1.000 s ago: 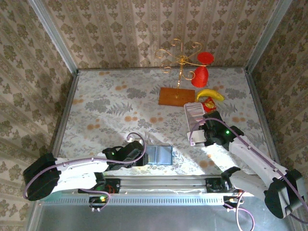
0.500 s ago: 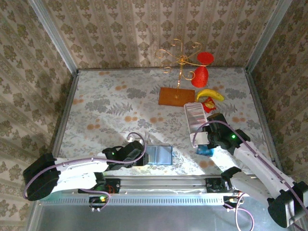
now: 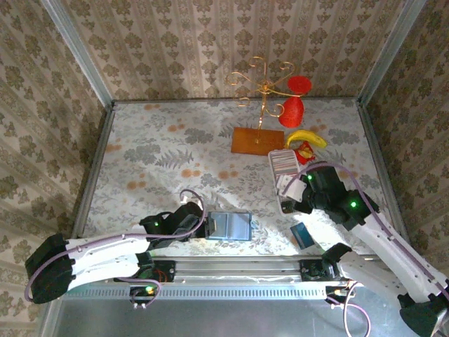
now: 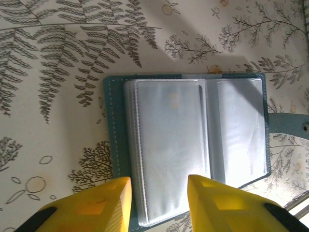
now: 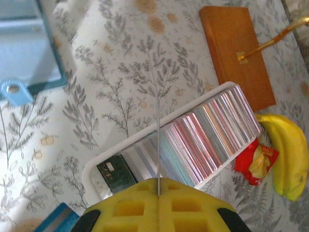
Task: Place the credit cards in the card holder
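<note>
Card holder (image 4: pixel 115 145): teal-blue, laid open and flat on the fern-printed table (image 4: pixel 58 72), close to the near edge in front of the left arm.
Sleeves (image 4: pixel 169 154): clear plastic, stacked inside the holder; no card is seen in the top one.
Tab (image 5: pixel 12 92): lighter blue, fitted with a snap, projecting from the holder's edge.
Left gripper (image 4: pixel 159 212): yellow fingers held apart over the holder's near edge; nothing is clamped between them.
Right gripper (image 5: pixel 158 186): jaws pressed together on one credit card (image 5: pixel 158 145), seen edge-on as a thin line and held above the tray.
Tray (image 5: pixel 89 181): long, white, packed with a row of stacked cards (image 5: pixel 212 135) stood on edge; lettering too small to be read.
Loose card (image 3: pixel 303 235): teal-blue, laid flat on the table near the tray's near end, well apart from the holder.
Board (image 5: pixel 236 53): orange-brown, flat, bearing a gold wire stand (image 3: pixel 263 84), just beyond the tray.
Banana (image 5: pixel 285 154): placed beside the tray's far end.
Red packet (image 5: pixel 256 162): set between banana and tray; its printing is blurred.
</note>
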